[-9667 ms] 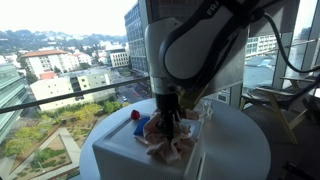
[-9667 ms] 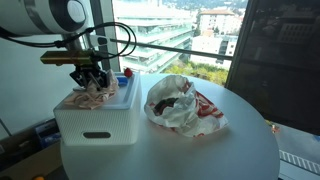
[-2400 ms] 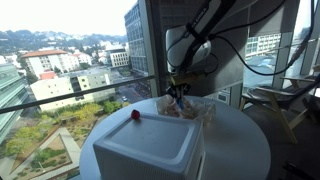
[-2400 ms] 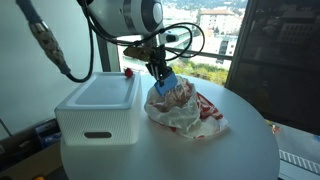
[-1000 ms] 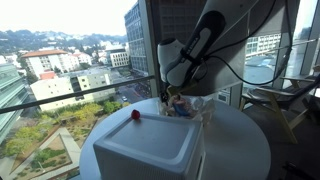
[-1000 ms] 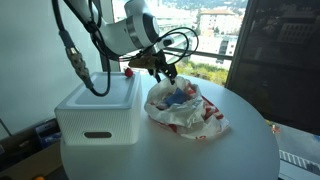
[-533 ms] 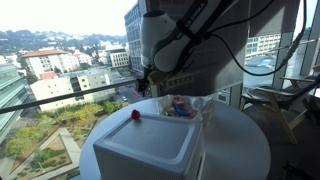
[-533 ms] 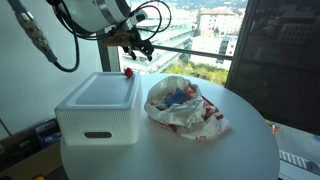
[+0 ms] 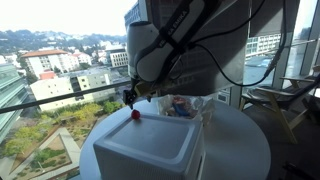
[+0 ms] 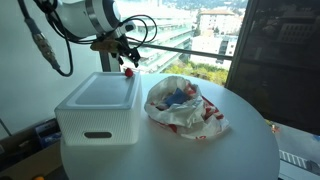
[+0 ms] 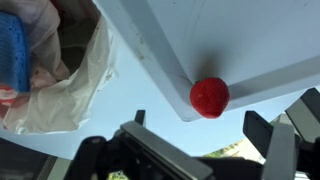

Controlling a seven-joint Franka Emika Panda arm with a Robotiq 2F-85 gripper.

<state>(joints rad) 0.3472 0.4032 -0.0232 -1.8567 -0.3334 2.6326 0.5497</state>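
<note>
A small red strawberry (image 9: 135,114) (image 10: 128,71) sits on the far corner of a white lidded box (image 9: 150,148) (image 10: 98,104). My gripper (image 9: 130,97) (image 10: 125,57) hangs open just above that corner, touching nothing. In the wrist view the red strawberry (image 11: 209,96) lies on the corner of the box (image 11: 230,40), a little ahead of my gripper (image 11: 200,125). Its jaws stand wide apart with nothing between them. A crumpled white and red plastic bag (image 10: 185,105) (image 9: 187,106) (image 11: 55,85) lies beside the box, with a blue object (image 10: 175,97) (image 11: 12,45) inside it.
The box and bag stand on a round white table (image 10: 240,145) (image 9: 240,135). Right behind the table is a large window over the city. The arm's cables hang above the box (image 10: 45,45).
My gripper has moved away from the bag, over to the box's far corner above the red strawberry. Its jaws have opened wider. The blue object is now in the bag.
</note>
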